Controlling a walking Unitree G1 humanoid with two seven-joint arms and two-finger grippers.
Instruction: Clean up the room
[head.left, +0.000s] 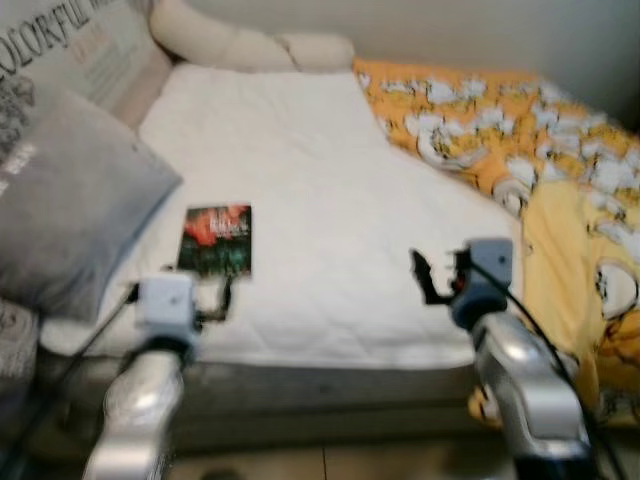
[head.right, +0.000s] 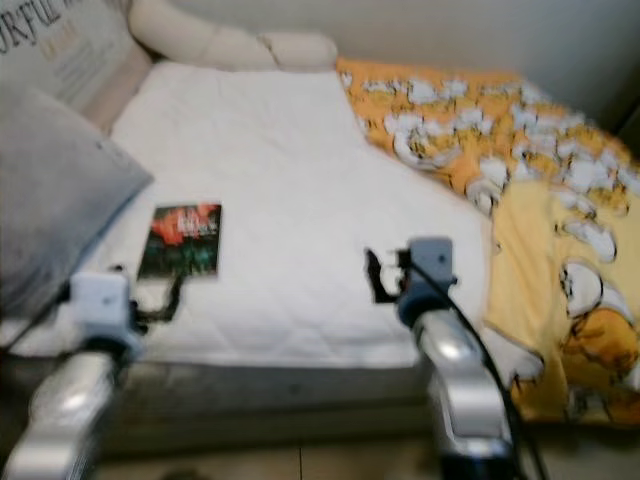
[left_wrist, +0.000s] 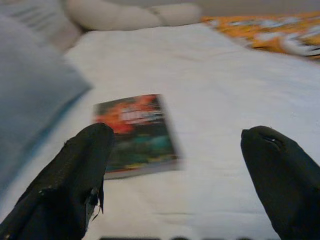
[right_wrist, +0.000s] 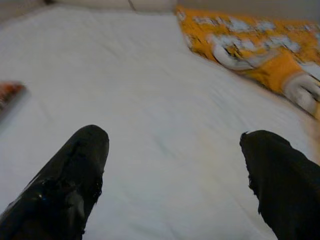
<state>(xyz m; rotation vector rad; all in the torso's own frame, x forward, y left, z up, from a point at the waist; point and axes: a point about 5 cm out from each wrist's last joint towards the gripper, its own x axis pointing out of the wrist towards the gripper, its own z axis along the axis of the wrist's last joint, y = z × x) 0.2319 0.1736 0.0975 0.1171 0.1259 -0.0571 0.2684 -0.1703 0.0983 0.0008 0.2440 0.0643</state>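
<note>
Left wrist view, left gripper (left_wrist: 177, 165): fingers wide apart, just short of the book.
Right gripper (right_wrist: 175, 170): fingers apart above bare sheet.
Book (head.left: 215, 240): dark cover, red-orange top, flat on the bed (head.left: 300, 180) beside a grey pillow (head.left: 70, 200).

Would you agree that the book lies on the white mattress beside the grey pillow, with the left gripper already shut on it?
Not quite. The book does lie on the white mattress beside the grey pillow, but the left gripper is open and short of it, as the left wrist view shows.
</note>
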